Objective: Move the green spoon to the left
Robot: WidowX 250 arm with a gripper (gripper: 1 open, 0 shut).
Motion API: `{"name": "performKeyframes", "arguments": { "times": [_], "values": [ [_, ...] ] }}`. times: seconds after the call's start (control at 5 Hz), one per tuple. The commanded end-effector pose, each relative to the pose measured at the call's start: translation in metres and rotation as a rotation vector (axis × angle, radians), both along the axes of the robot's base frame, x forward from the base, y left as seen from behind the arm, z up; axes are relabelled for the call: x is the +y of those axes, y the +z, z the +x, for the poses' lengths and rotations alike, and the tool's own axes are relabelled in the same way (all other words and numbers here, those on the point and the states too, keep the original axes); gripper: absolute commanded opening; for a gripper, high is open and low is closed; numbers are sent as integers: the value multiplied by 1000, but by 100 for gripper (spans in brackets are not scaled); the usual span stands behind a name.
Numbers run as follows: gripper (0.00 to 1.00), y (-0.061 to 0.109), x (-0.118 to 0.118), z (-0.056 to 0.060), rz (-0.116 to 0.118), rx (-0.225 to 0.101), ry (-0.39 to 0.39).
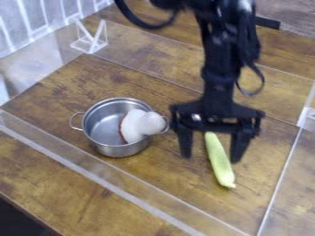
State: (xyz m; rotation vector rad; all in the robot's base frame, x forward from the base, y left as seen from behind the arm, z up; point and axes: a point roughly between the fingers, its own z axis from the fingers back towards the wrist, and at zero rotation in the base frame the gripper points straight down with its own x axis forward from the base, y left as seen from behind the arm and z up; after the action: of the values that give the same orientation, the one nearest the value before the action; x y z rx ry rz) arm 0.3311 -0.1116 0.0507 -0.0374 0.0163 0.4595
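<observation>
A: Where does the green spoon (219, 159) lie?

B: On the wooden table (74, 111), right of the small steel pot (118, 127). Its yellow-green handle runs toward the near right, and the far end with the metal bowl is hidden behind the gripper.

A: And the gripper (215, 140)?

B: It hangs straight down over the spoon's upper part. The two dark fingers stand wide apart, one on each side of the handle: the left finger (185, 138) comes down between the pot and the spoon, the right one just past the handle's other side.

A: Is it touching the spoon?

B: I cannot tell. The fingertips are low, near the table, and the handle shows in the gap between them, but there is clear space on both sides of it. Nothing is clamped.

A: What is in the pot?

B: A white object (144, 123), leaning toward the rim nearest the spoon. The pot stands apart from the gripper's left finger.

A: Anything else around?

B: A clear plastic wall (277, 184) runs around the work area, and a small clear stand (87, 39) sits at the far left.
</observation>
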Motion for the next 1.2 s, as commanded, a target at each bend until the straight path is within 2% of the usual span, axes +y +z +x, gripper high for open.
{"name": "performKeyframes", "arguments": {
  "times": [0.0,0.2,0.4,0.6,0.8,1.0],
  "values": [
    [100,3,-11,29,-36,-107,90],
    [100,-1,-7,46,-48,-116,187],
    [100,-1,-1,44,-49,-107,176],
    [0,-2,3,42,-47,-100,156],
    [100,-2,5,46,-42,-88,162],
    [100,-2,7,50,-37,-82,177]
  ]
}}
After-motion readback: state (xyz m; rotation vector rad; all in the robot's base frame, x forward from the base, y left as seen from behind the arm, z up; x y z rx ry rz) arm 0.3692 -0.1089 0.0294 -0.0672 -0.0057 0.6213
